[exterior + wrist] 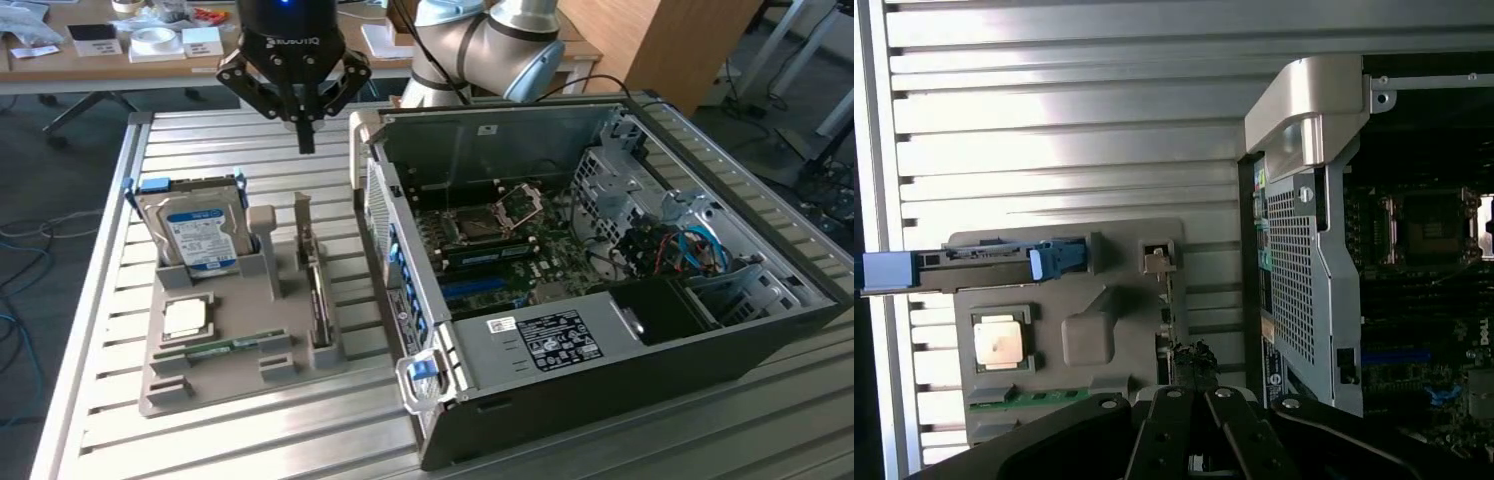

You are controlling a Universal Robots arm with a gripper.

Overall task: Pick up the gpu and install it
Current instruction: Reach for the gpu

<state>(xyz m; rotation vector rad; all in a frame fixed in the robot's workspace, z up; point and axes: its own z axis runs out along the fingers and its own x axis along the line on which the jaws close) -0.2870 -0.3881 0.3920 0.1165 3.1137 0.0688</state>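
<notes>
The gpu (316, 290) stands on edge in a slot of the grey holder tray (227, 385), its pale bracket end toward the back of the table. In the wrist view the gpu (1167, 325) appears edge-on as a thin strip along the tray's side nearest the computer case. My gripper (307, 145) hangs above and behind the card, pointing down. It is shut, with nothing between the fingers. Its dark fingers (1169, 435) sit just short of the card's end in the wrist view.
The open computer case (747, 330) lies on its side at the exterior view's right, motherboard (501, 250) exposed. The tray also holds a hard drive (200, 235) in a blue caddy, a CPU (184, 318) and a green memory stick (234, 345). The slatted metal table (214, 140) carries everything.
</notes>
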